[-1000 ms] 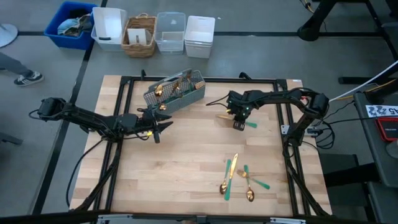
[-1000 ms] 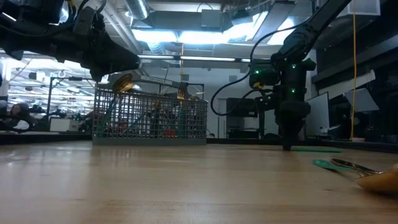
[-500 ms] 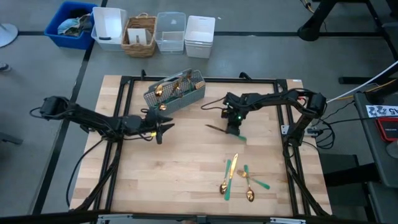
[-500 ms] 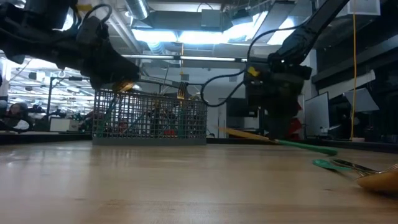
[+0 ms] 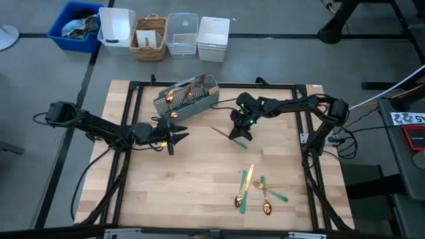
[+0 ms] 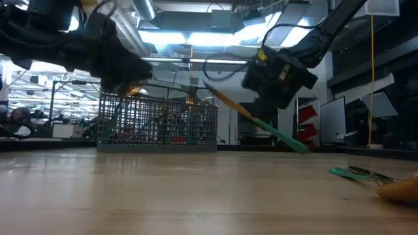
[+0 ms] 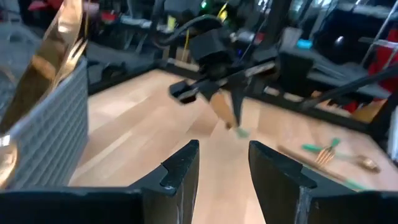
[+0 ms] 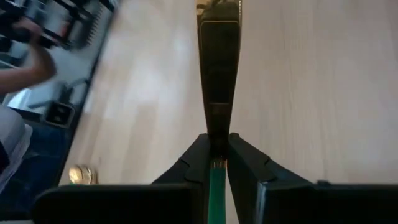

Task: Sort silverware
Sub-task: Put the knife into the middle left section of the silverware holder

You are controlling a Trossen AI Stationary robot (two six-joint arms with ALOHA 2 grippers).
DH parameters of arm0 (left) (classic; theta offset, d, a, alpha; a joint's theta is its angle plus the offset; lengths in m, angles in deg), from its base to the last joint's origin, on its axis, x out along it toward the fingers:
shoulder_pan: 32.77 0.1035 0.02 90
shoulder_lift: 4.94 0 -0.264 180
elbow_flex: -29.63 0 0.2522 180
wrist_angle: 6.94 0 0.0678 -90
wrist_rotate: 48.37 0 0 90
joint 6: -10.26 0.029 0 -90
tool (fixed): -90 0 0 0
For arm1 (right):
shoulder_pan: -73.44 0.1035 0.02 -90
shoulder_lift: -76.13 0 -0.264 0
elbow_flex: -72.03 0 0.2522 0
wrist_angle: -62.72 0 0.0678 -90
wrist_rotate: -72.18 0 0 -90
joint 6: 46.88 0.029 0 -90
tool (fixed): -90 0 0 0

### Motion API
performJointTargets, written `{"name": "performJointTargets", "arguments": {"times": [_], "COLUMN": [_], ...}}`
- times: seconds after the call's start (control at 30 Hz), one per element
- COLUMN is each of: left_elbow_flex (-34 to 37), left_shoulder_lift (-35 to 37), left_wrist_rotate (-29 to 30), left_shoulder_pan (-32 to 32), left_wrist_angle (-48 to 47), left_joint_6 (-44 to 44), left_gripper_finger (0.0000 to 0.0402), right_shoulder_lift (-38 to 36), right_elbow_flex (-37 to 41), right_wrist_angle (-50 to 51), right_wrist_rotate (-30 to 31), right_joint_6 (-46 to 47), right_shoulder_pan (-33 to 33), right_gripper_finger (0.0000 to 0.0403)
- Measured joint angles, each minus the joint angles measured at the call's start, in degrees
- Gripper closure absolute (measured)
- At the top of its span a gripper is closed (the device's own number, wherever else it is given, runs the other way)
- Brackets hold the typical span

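The right gripper [image 5: 237, 129] hangs above the middle of the wooden table [image 5: 199, 179], its fingers [image 8: 245, 165] closed down to a narrow gap on the green handle of a knife [image 6: 251, 116]. In the right wrist view the gold blade runs straight out ahead of the fingers, with the green handle pinched between them. From table height the knife slants in the air, blade high and handle end low, clear of the wood.

The left gripper [image 5: 174, 136] hovers just beside the grey mesh caddy [image 5: 188, 99], which sits a little beyond its fingertips toward the table's far edge. Its fingers [image 7: 180, 171] stand apart with bare table showing between them, and they hold nothing. In the left wrist view the caddy's mesh wall lies close alongside the fingers, a gold piece leaning out over its rim, and the right arm with its knife shows farther ahead.

Several gold-headed pieces already stand in the caddy. The rest of the loose silverware [image 5: 255, 189], a small cluster of gold and green pieces, lies flat on the table well apart from both sets of fingers, on the near side of the right gripper.
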Motion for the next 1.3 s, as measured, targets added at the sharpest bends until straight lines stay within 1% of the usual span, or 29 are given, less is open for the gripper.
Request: {"name": "performJointTargets", "arguments": {"times": [0.2,0.3,0.4,0.53,0.67,0.83,0.97,1.03,1.17,1.3], "left_elbow_flex": [-0.02,-0.02,-0.02,-0.02,-0.02,-0.02,-0.02,-0.02,-0.02,-0.02], "left_shoulder_lift": [2.99,4.62,5.52,5.62,5.62,5.62,5.62,5.62,5.62,5.62], "left_wrist_rotate": [-0.07,-0.07,-0.07,-0.07,-0.07,-0.06,0.16,0.71,0.85,0.85], "left_shoulder_pan": [-0.03,-0.01,0.0,0.0,0.0,0.0,0.11,0.11,0.11,0.11], "left_wrist_angle": [2.47,2.19,2.22,2.24,2.07,1.94,1.94,1.95,2.5,4.44], "left_joint_6": [4.17,4.57,4.93,5.57,5.57,5.87,7.27,8.12,9.59,11.15], "left_gripper_finger": [0.0271,0.0271,0.0271,0.0271,0.0271,0.0271,0.0271,0.0271,0.0271,0.0271], "right_shoulder_lift": [-0.07,-0.07,-0.09,-0.11,-0.11,-0.11,-0.11,-0.11,-0.03,2.1], "right_elbow_flex": [-0.04,-0.04,-0.04,-0.09,-0.11,-0.13,-1.47,-3.02,-7.31,-12.73], "right_wrist_angle": [-17.36,-26.69,-36.93,-49.19,-57.14,-61.76,-62.08,-62.07,-61.78,-61.6], "right_wrist_rotate": [-2.72,-3.9,-3.39,2.1,9.03,12.95,15.98,17.05,17.21,17.99], "right_joint_6": [5.23,7.87,10.14,10.52,10.46,10.11,10.01,9.97,9.74,8.35], "right_shoulder_pan": [-0.04,-0.07,-0.07,-0.07,-0.11,-0.11,-0.11,-0.11,-0.11,-0.11], "right_gripper_finger": [0.0356,0.0356,0.0356,0.0356,0.0356,0.0356,0.0356,0.0356,0.0356,0.0356]}}
